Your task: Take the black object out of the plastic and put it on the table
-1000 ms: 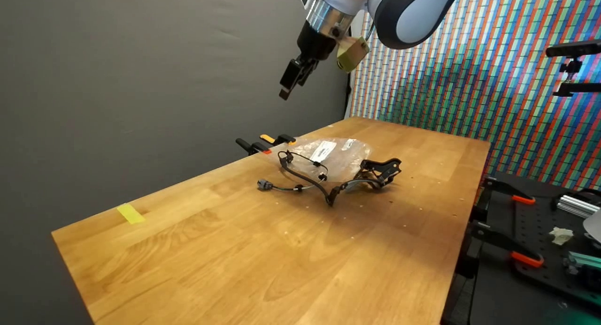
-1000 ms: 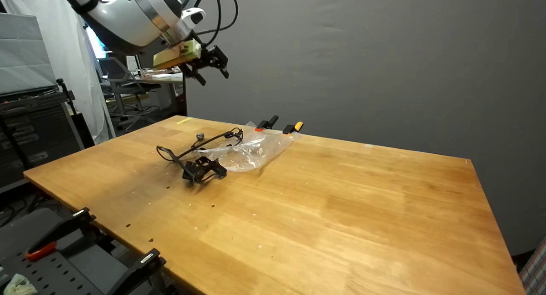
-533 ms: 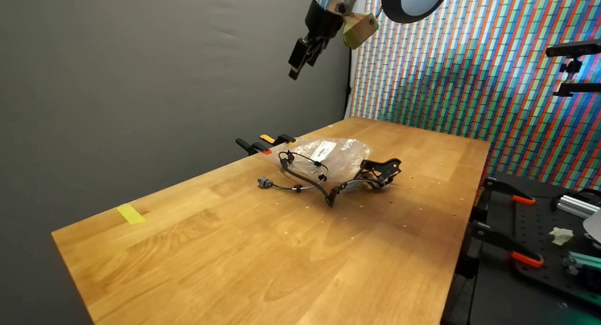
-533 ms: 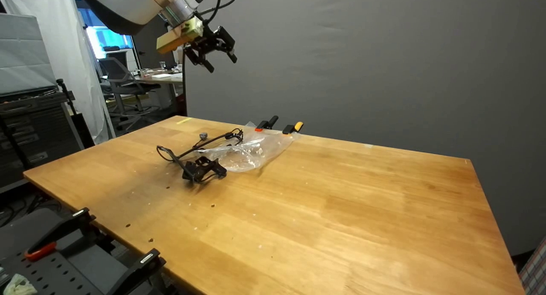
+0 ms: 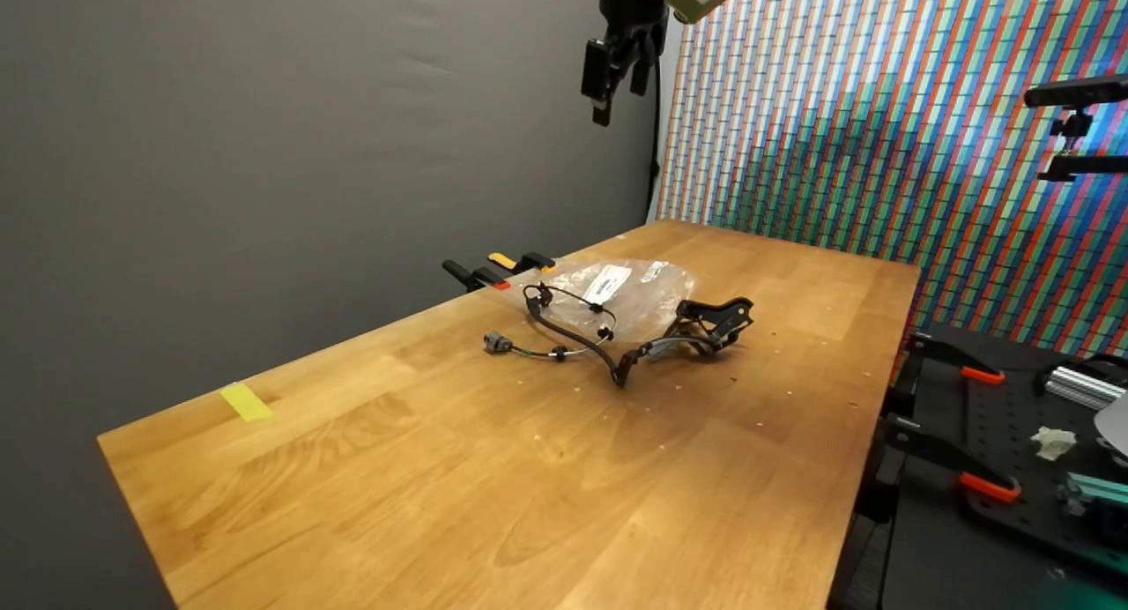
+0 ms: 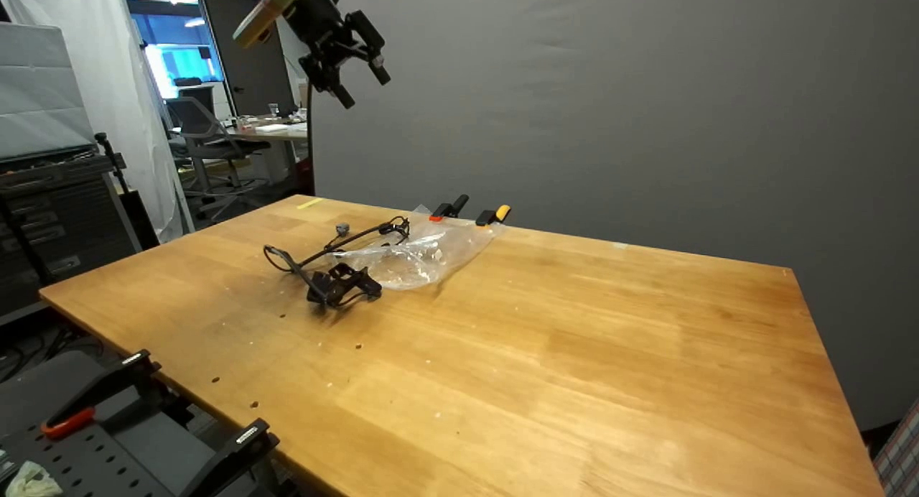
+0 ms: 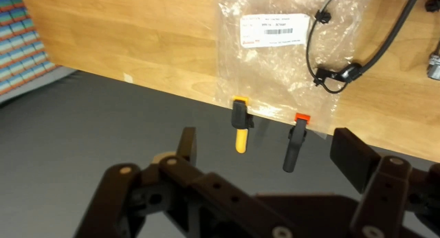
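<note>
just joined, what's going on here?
The robot's pincer is open, holding nothing, up clear of the table. The black wiring harness lies on the table, partly overlapping the clear plastic bag and apparently out of it. Two clamps pin the bag at the table's edge.

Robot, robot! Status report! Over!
Black gripper: open, empty. Black cable harness: on wooden table, overlapping clear plastic bag. Yellow-handled clamp, black-handled clamp: at bag edge, perhaps obstructing.
</note>
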{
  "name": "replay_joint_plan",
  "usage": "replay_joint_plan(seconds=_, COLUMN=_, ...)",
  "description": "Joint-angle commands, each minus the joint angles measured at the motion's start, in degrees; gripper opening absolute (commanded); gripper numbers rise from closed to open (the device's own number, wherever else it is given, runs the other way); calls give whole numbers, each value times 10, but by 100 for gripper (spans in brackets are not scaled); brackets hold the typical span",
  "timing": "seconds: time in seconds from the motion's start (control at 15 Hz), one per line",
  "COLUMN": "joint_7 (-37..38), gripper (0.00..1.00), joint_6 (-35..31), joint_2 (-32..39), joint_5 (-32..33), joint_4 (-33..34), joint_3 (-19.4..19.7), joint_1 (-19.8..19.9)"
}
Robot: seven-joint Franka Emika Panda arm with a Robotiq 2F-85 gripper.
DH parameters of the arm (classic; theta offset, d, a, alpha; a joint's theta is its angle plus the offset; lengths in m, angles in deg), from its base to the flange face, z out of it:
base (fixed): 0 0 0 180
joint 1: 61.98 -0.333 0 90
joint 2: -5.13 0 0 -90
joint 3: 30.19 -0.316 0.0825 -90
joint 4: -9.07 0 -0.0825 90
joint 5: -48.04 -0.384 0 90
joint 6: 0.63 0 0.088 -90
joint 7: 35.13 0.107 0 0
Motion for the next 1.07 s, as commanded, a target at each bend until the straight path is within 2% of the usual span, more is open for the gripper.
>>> replay_joint_plan(seconds=0.0, joint_7=18, gripper=100, joint_6=143, joint_2=-16, joint_5=60, joint_4=55, joint_3=-45, joint_1=47)
replay_joint_plan(seconds=0.33, joint_7=10, gripper=100, joint_6=359, joint_2=-15, joint_5=99, joint_4=102, joint_3=-77, joint_1=76)
replay_joint_plan(seconds=0.4, joint_7=7, gripper=100, joint_6=299, joint_2=-17, joint_5=84, joint_4=80, joint_3=-79, joint_1=82)
replay_joint_plan(seconds=0.53, joint_7=7, gripper=100, joint_6=339, joint_2=-17, joint_5=86, joint_4=89, joint_3=-83, joint_1=85)
replay_joint_plan(seconds=1.0, joint_7=7, gripper=100, joint_6=346, joint_2=-16, joint_5=86, joint_4=90, joint_3=-84, joint_1=85)
